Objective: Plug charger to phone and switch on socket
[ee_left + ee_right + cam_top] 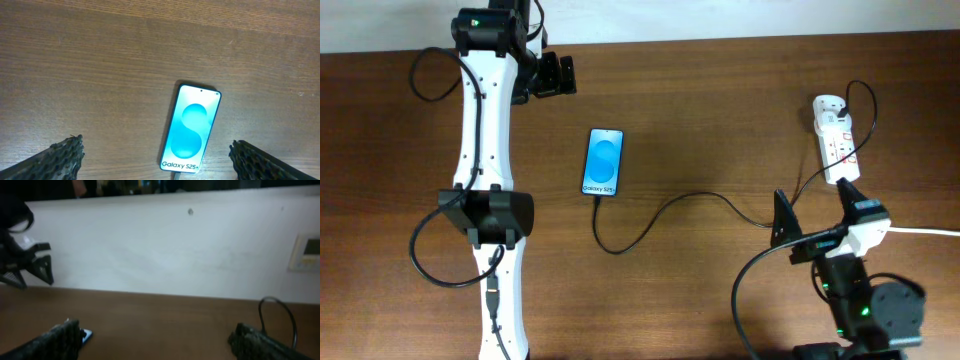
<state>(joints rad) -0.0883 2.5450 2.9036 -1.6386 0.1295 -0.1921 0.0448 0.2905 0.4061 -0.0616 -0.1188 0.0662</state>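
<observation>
Counting one slim blue-screen phone (603, 161), one thin black charger (670, 205), one long white socket (835, 140) on wood-grain table (720, 100); left gripper (156, 147) and right gripper (155, 329) spread wide.

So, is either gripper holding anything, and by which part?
Nothing is held: the left gripper and the right gripper are both open and empty, the phone lying free on the table.

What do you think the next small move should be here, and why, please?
Probably bring the right gripper forward over the power strip, ready to press one of its red switches. The cable already appears to be plugged into the lower end of the phone, and the right gripper is open, just short of the strip and holding nothing.
</observation>
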